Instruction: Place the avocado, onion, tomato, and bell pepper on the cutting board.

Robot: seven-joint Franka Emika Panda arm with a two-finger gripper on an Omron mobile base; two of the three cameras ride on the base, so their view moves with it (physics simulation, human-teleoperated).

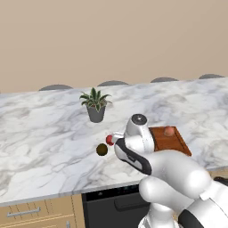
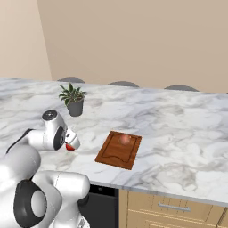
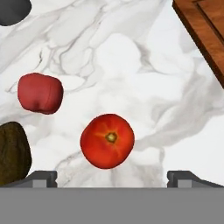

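**Lining up on the tomato**

In my hand view, left to right: the avocado (image 3: 12, 153) at the edge, the bell pepper (image 3: 40, 93) beyond it, then the tomato (image 3: 107, 141) centred between my wide-open gripper (image 3: 112, 177), holding nothing, so I judge it next. The cutting board (image 3: 205, 35) waits at right; the onion (image 2: 125, 139) already sits on it.

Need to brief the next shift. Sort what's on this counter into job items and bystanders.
Job: onion on the cutting board; tomato, bell pepper and avocado on the marble; open gripper above the tomato.
Bystanders: potted plant.
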